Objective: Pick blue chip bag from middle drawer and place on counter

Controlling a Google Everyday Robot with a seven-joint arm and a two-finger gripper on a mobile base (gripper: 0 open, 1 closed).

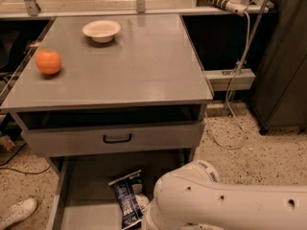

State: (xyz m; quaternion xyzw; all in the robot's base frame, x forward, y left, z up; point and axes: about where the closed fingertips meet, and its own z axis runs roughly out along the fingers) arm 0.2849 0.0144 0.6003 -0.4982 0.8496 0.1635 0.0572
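The blue chip bag (127, 199) lies flat on the floor of the open middle drawer (88, 188), at the bottom of the view. The grey counter (124, 68) is above it. My white arm (225, 202) fills the lower right and covers the right part of the drawer, its edge touching the bag's lower right end in the picture. My gripper is not in view; it is hidden below or behind the arm.
A white bowl (101, 30) and an orange (48, 61) sit on the counter's far left part. A grey drawer front with a black handle (117, 138) sits under the counter. A white shoe (17, 212) lies on the floor at left. A cable (240, 80) and a dark cabinet (283, 61) stand at right.
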